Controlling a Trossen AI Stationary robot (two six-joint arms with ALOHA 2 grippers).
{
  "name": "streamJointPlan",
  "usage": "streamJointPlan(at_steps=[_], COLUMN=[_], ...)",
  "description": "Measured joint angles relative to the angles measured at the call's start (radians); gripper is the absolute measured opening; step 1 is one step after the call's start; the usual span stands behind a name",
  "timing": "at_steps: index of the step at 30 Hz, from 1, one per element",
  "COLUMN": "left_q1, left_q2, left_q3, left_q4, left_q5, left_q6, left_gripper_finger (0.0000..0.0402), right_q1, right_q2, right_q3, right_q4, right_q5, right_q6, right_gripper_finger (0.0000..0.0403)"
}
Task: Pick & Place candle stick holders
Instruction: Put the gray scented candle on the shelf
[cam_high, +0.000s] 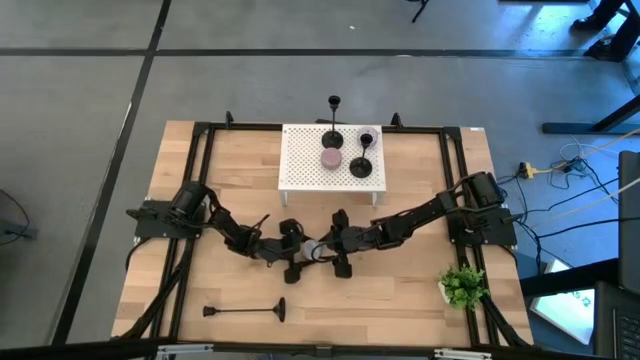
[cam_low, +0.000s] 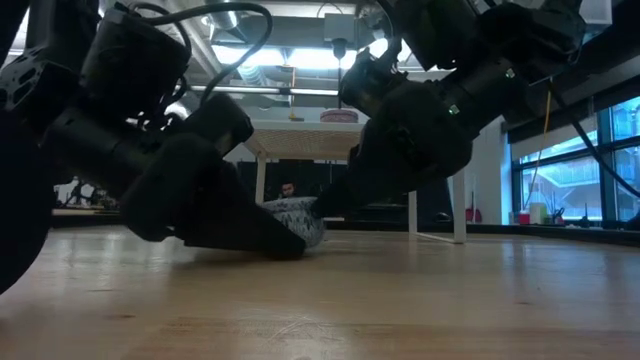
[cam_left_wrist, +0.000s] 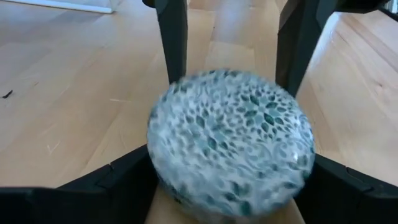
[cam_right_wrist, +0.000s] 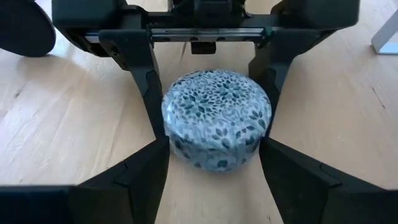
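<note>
Meeting in the middle of the bench (cam_high: 400, 300), both arms have their business ends around one small round tin (cam_high: 316, 250) with a blue-green leaf pattern, just in front of the white perforated stand (cam_high: 300, 160). Using that stand as the landmark for everything else.

The right tool (cam_right_wrist: 214, 149) has the tin (cam_right_wrist: 216, 118) between its two dark fingers, and they look pressed against its sides, so I'd call that grasping the tin. The left tool (cam_left_wrist: 231, 186) comes at the same tin (cam_left_wrist: 231, 140) from the opposite side, and its fingers sit spread wide on either side of it. Whether they actually touch it, can't tell. From the low camera the tin (cam_low: 295, 220) sits right down at the bench surface between the two arms.

Candle stick holders: two of them stand upright on top of the stand (cam_high: 364, 150) next to a pinkish round thing (cam_high: 331, 157). One more lies flat on its side (cam_high: 245, 311) on the bench, well in front of the stand and off toward the left arm's side.

A small green plant (cam_high: 462, 285) sits near the bench's front corner on the right arm's side, well away from the stand.
</note>
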Motion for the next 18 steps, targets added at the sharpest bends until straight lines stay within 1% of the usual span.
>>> streamJointPlan(at_steps=[6,10,18], left_q1=[0.001,0.002,0.005], left_q2=[0.0,0.0,-0.002], left_q3=[0.039,0.054,0.054], left_q4=[-0.056,-0.096,-0.115], left_q5=[0.003,0.003,0.007], left_q6=[0.009,0.01,-0.002], left_gripper_finger=[0.0339,0.034,0.0336], right_q1=[0.0,0.0,0.0], right_q2=[0.0,0.0,0.0], right_q3=[0.0,0.0,0.0], right_q4=[0.008,0.008,0.008], right_q5=[-0.003,-0.003,-0.009], right_q6=[0.0,0.0,0.0], right_gripper_finger=[0.025,0.025,0.025])
